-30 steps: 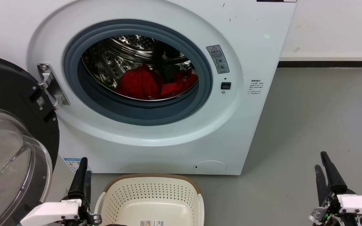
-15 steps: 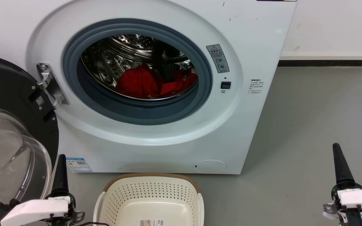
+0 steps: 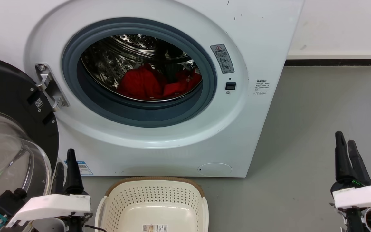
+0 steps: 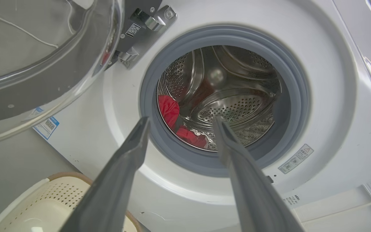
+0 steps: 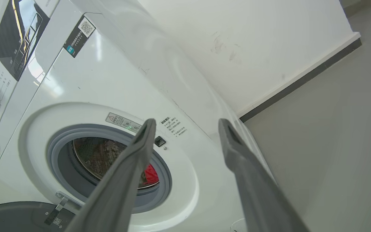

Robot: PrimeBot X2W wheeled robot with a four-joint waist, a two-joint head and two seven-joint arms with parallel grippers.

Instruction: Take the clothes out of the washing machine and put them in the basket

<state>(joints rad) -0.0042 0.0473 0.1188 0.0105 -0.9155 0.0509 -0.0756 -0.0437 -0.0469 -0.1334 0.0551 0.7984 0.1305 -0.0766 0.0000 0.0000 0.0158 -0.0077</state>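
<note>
1. Progress: nil so far, by my read. Both bright red soft fabric clothes (image 3: 147, 85) lie at the bottom of the perforated steel drum (image 3: 130, 42) inside the large white front-loading washing machine (image 3: 159, 154). Its black-framed round glass door (image 3: 11, 151) stands open on the robot's left.
2. The cream-white perforated plastic basket (image 3: 155, 195) w/ brown woven-look rim sits on the grey floor (image 3: 301, 129) just in front of the machine, below the opening. No garment in the part that's visible.
3. Left to do: pull out 2 garments & drop them in, i.e. the whole job.
4. L gripper (image 4: 182, 120): fingers spread, nothing held. It's well above the floor, up & left of the basket and near the glass door. Its wrist view looks into the drum mouth, w/ red fabric showing between the tips but well beyond them.
5. R gripper (image 5: 187, 121): fingers spread too, nothing held. It's high over the floor on the right, well apart from the opening; the clothes are to its left.
</note>
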